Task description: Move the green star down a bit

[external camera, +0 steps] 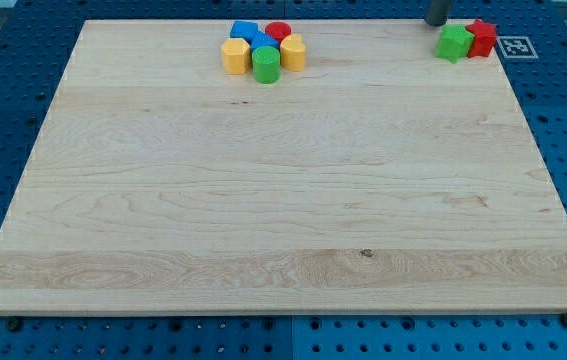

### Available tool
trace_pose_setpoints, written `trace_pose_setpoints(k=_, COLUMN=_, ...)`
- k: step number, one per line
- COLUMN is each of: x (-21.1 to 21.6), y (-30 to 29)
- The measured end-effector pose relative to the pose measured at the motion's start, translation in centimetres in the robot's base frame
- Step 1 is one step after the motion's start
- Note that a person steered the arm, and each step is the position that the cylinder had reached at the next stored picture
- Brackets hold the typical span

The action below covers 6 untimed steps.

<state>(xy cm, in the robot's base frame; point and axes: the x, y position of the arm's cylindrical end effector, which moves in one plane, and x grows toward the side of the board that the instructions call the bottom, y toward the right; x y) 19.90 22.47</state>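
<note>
Wooden surface on blue pegboard. No claw on this arm, only a rod, so no open or holding state to record. My tip sits at the view's top right, just at 11 o'clock of the green star, close to it; contact cannot be told. Red star touches the green star at its 3 o'clock. Well apart at 9 o'clock, a tight cluster: blue block, red cylinder, two yellow blocks, green cylinder.
</note>
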Motion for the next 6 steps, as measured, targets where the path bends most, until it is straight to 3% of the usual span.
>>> trace_pose_setpoints(k=4, x=8.6, y=0.0)
trace_pose_setpoints(k=5, x=8.3, y=-0.9)
trace_pose_setpoints(k=6, x=4.9, y=-0.5)
